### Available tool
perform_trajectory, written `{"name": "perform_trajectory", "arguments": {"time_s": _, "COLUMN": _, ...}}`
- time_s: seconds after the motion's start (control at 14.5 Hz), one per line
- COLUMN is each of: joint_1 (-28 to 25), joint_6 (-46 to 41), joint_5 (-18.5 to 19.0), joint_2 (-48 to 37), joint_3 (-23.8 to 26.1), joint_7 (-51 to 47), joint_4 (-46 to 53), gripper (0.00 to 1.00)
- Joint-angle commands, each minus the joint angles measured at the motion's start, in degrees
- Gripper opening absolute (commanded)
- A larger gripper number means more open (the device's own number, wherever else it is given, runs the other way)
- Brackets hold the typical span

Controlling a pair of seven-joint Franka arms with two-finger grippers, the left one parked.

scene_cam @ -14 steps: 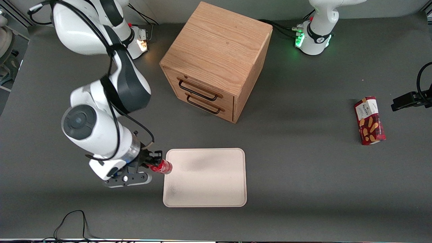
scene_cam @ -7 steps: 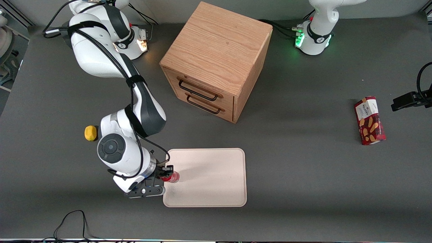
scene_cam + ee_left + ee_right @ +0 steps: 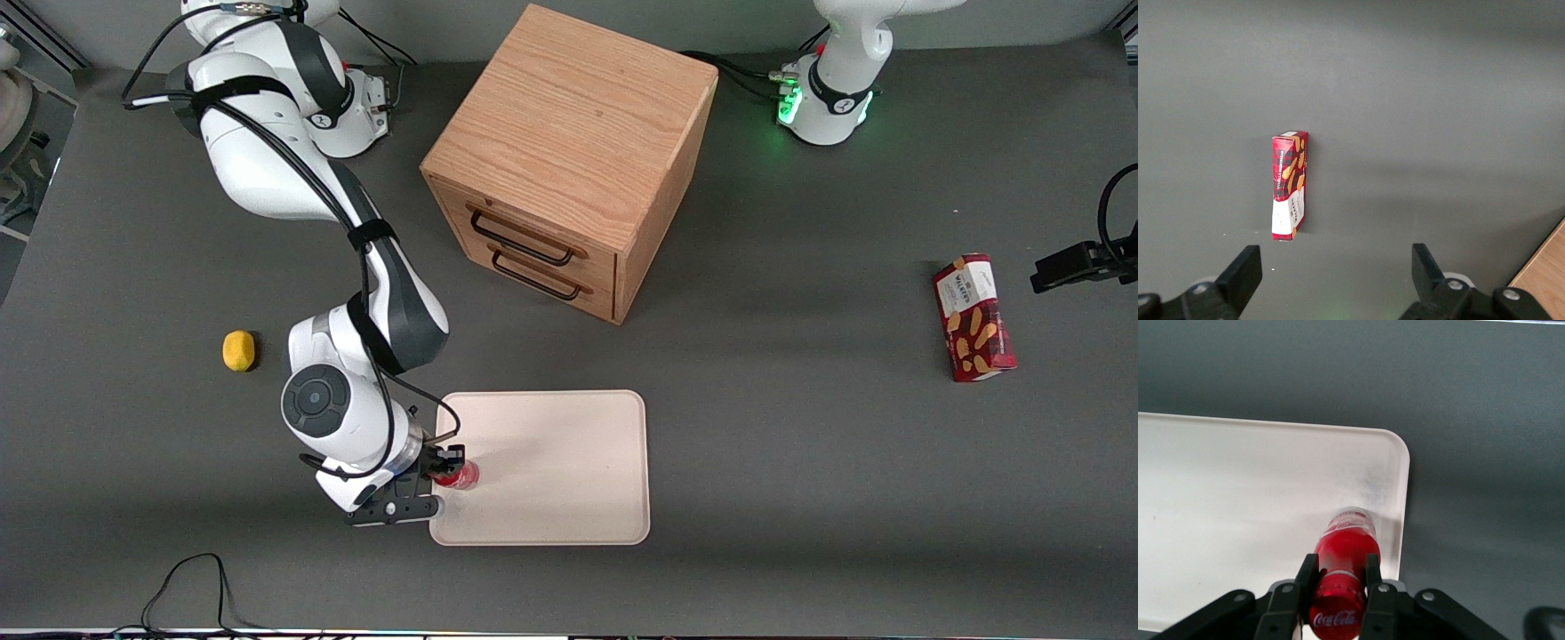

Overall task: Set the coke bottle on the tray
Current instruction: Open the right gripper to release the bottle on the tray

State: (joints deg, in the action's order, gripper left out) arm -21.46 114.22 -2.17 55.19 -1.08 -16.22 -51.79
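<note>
The gripper (image 3: 447, 466) is closed on the coke bottle (image 3: 461, 474), one finger on each side of its body, over the tray (image 3: 569, 498) near the edge toward the working arm's end. Whether the bottle touches the tray is hard to tell. A wooden drawer box (image 3: 569, 160) stands farther from the camera.

My parked wrist camera looks down on a red snack box (image 3: 1290, 185) lying on the grey table (image 3: 1425, 113), with a wooden corner (image 3: 1545, 277) at the edge.
</note>
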Motion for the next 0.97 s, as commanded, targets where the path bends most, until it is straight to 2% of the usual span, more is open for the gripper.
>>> {"name": "perform_trajectory", "arguments": {"time_s": 0.0, "joint_1": -0.07, "joint_6": 1.44, "joint_5": 0.85, "joint_2": -1.05, "joint_3": -0.06, "joint_7": -1.53, "joint_4": -2.00, "gripper": 0.00}}
{"name": "perform_trajectory", "arguments": {"time_s": 0.07, "joint_1": -0.07, "joint_6": 1.53, "joint_5": 0.85, "joint_2": -1.05, "joint_3": -0.06, "joint_7": -2.14, "joint_4": -2.00, "gripper": 0.75}}
{"name": "perform_trajectory", "arguments": {"time_s": 0.14, "joint_1": -0.07, "joint_6": 1.53, "joint_5": 0.85, "joint_2": -1.13, "joint_3": -0.15, "joint_7": -3.45, "joint_4": -2.08, "gripper": 1.00}}
{"name": "perform_trajectory", "arguments": {"time_s": 0.48, "joint_1": -0.16, "joint_6": -1.09, "joint_5": 1.20, "joint_2": -3.93, "joint_3": -0.06, "joint_7": -7.32, "joint_4": -2.78, "gripper": 1.00}}
{"name": "perform_trajectory", "arguments": {"time_s": 0.9, "joint_1": -0.25, "joint_6": -18.74, "joint_5": 0.94, "joint_2": -16.05, "joint_3": 0.29, "joint_7": -11.29, "joint_4": -3.75, "gripper": 1.00}}
